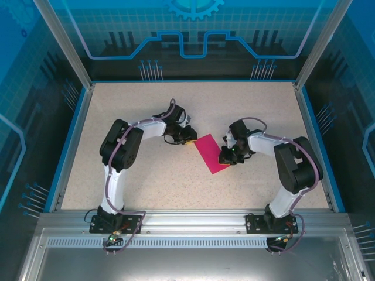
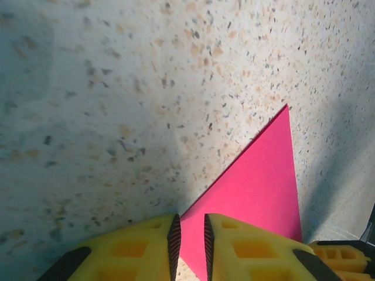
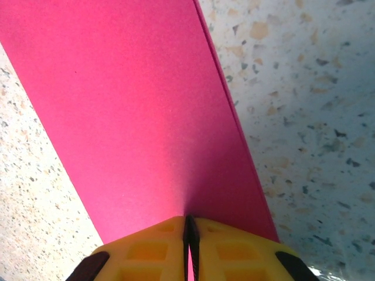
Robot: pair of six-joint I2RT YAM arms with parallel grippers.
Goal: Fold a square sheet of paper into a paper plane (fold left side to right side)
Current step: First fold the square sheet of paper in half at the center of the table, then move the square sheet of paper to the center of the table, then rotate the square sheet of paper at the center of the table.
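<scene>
Square sheet of paper (image 1: 211,153) lies mid-table as a narrow doubled rectangle; right gripper (image 3: 189,225) is clamped onto one edge; left gripper (image 2: 191,228) stands a slit apart over one corner; table (image 1: 146,181) is bare on all sides.

A robot lab cell: aluminium frame (image 1: 62,44), blue printed walls (image 1: 193,23).

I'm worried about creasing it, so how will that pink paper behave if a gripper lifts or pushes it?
Probably floppy: the paper looks very thin and lies flat on the table, so a lifted end would likely droop. Likely light and easy to slide: with the right gripper pinching one end, a pull may drag the whole piece.
</scene>
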